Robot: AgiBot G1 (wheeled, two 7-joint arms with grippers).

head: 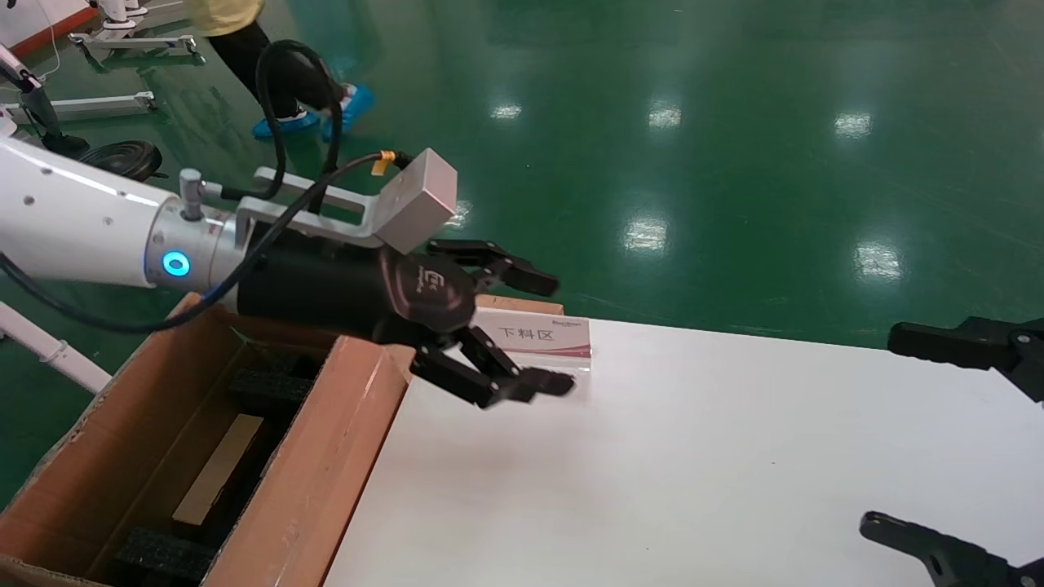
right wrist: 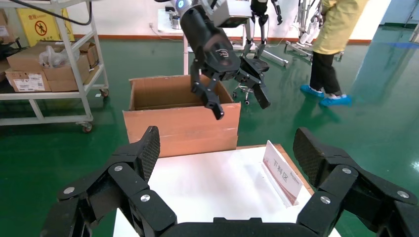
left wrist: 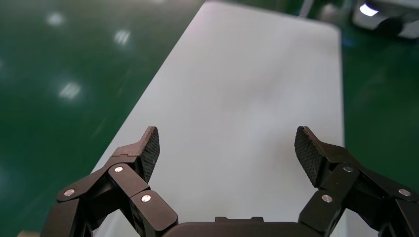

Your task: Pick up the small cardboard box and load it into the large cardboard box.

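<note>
Although a flat brown slab point(head: 218, 468) can be seen lying inside the large cardboard box point(head: 318, 481), the small cardboard box cannot be told for sure. The left pincer point(head: 534, 334) is spread wide, holding nothing, at two o'clock from the carton. The sign point(head: 545, 336) nearby could be bumped. The right pincer point(head: 946, 440) is spread over the desk point(head: 693, 473).

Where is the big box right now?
In the head view the big box sits at the robot's left, against the white table's left edge, with the open left gripper hovering just past its corner.
</note>
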